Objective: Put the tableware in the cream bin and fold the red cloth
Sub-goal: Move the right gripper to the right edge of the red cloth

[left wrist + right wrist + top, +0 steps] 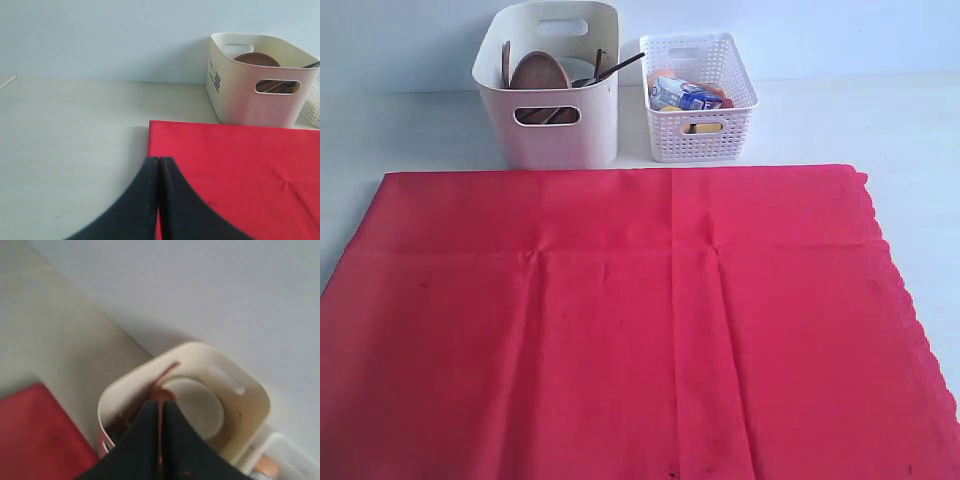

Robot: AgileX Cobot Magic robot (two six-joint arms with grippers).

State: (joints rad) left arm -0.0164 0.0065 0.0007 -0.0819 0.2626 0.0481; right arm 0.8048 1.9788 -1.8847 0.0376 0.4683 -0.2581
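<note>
**Tableware binned, red cloth (620, 320) spread flat on the bench**

We see the round brown plate (540, 72) leaning on edge inside the cream bin (545, 145) beside the pale bowl (582, 72), so the clearing looks done to us. The right tool (161, 405) hangs over that bin, jaws pressed together with nothing we can make out between them. The left tool (158, 162), likewise closed and empty, is held well above the table, back from the cloth's corner by the bin, a sensible place to start the fold.
</note>
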